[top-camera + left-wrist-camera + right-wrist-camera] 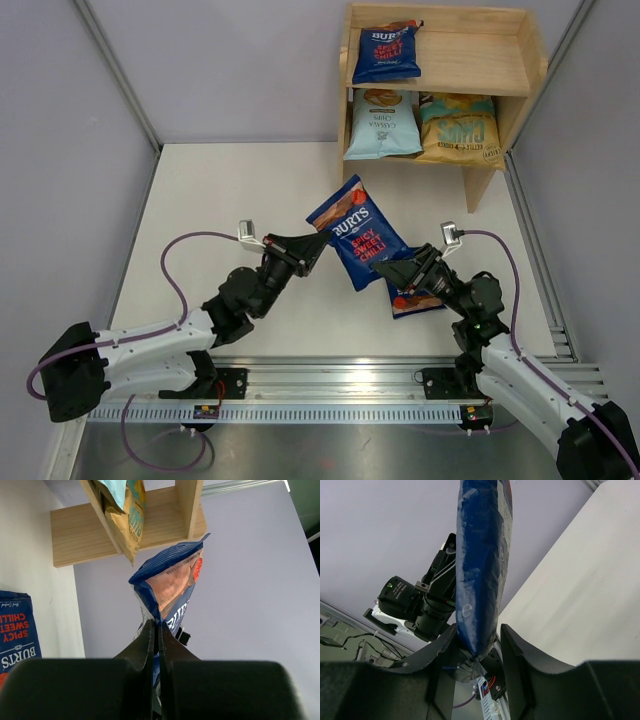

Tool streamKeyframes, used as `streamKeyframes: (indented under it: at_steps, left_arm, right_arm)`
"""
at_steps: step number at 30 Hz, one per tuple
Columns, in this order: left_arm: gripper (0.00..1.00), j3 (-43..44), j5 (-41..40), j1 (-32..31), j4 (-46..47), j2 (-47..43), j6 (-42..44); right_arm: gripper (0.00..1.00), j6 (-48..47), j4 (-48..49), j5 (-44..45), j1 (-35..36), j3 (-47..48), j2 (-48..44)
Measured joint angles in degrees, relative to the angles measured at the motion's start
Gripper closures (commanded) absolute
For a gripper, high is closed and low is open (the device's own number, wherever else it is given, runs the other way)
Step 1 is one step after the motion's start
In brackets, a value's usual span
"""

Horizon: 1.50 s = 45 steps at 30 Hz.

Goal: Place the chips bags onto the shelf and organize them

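A dark blue Burts bag [350, 233] hangs in the air over the table's middle. My left gripper [318, 243] is shut on its left edge; in the left wrist view the bag [167, 585] rises from the closed fingers [148, 645]. My right gripper [385, 268] is open around the bag's lower corner [482, 570], which touches one finger and leaves a gap to the other. A second Burts bag [418, 297] lies on the table under the right gripper. The wooden shelf [500, 60] holds a third Burts bag [386, 51] on top, with a light blue bag [381, 124] and a yellow bag [459, 129] below.
The shelf's top tier has bare wood to the right of its bag. Grey walls and metal frame posts [118, 75] close in the white table [220, 200]. The left arm's wrist camera [417, 607] shows just behind the held bag in the right wrist view.
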Motion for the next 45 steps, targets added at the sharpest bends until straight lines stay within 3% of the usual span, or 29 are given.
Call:
streamKeyframes:
  at_steps: [6,7,9,10,12,13,16,20,30,37,45]
  left_arm:
    - [1.0,0.4,0.1,0.0,0.6,0.5,0.3]
    - [0.96,0.4,0.2,0.0,0.6,0.5,0.5]
    - [0.73,0.4,0.2,0.0,0.2,0.4,1.7]
    - [0.51,0.5,0.1,0.0,-0.7,0.2,2.2]
    - [0.33,1.3,-0.6,0.0,-4.1,-1.2,4.2]
    - [0.18,2.0,-1.4,0.0,-7.1,-2.3,5.1]
    - [0.08,6.5,-4.7,0.4,-19.1,-5.9,7.6]
    - [0.04,10.7,-9.1,2.9,-32.1,-11.5,11.6]
    - [0.01,7.5,-17.5,4.7,-53.4,-29.4,18.6]
    - [0.01,13.0,-19.5,4.7,-67.1,-29.8,26.0]
    - [0.01,21.8,-19.1,4.8,-76.1,-26.4,33.3]
  right_arm:
    - [0.83,0.0,-0.7,0.1,0.2,0.0,-0.2]
    - [0.84,-0.2,-1.2,0.1,0.2,0.1,-0.6]
    - [0.9,-0.7,-3.1,0.1,0.2,0.7,-1.5]
    - [0.92,-1.1,-4.6,0.2,0.3,1.4,-2.0]
    - [0.94,-2.5,-7.7,0.5,0.3,3.2,-2.9]
    - [0.96,-3.3,-10.0,1.0,0.3,4.6,-3.5]
    - [1.0,-6.4,-18.3,3.1,0.3,10.3,-4.2]
    - [1.0,-10.7,-27.1,5.6,0.3,20.0,-2.5]
    - [1.0,-16.1,-40.4,12.2,-4.1,45.1,10.1]
    - [1.0,-17.5,-51.6,14.0,-9.3,72.5,23.6]
    - [1.0,-15.8,-55.3,14.5,-18.5,101.1,40.6]
